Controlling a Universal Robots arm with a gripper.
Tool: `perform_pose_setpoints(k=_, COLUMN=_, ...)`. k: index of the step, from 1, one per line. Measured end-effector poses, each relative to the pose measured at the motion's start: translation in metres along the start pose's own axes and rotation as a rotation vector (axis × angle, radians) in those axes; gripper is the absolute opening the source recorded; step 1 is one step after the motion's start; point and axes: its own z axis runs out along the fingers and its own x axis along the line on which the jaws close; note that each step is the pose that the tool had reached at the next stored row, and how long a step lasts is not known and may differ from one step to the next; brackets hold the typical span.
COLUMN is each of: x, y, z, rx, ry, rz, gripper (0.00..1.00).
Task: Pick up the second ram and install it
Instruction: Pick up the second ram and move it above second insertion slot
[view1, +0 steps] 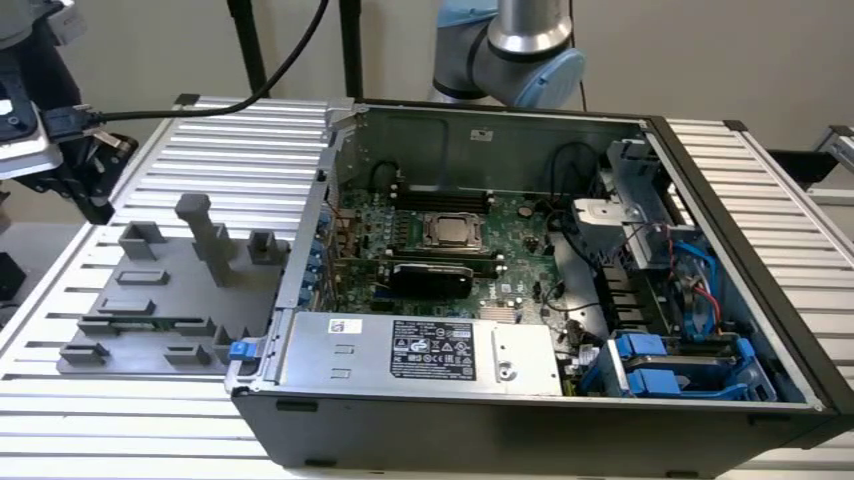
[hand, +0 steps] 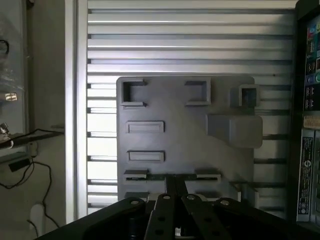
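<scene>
Above the grey tray (view1: 180, 300), to the exterior view's left of the open computer case (view1: 534, 425): gripper (hand: 175, 186) hanging, jaws closed, empty. In a tray slot below: second ram (view1: 144, 322), untouched.

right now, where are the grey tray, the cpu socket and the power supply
grey tray (hand: 185, 145): wrist view, on its bare flat middle
cpu socket (view1: 454, 232): exterior view, on the centre of its metal lid
power supply (view1: 427, 350): exterior view, on the label on its top face
</scene>
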Motion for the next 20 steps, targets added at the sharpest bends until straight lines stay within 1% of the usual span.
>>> perform_pose_setpoints(k=16, x=-0.0004, y=0.0000, z=0.0006, rx=0.0000, ry=-0.0001, rz=-0.001, gripper=0.00)
perform_pose_setpoints(k=20, x=-0.0097, y=-0.0011, z=0.0007, rx=0.0001, ry=0.0006, rz=-0.006, gripper=0.00)
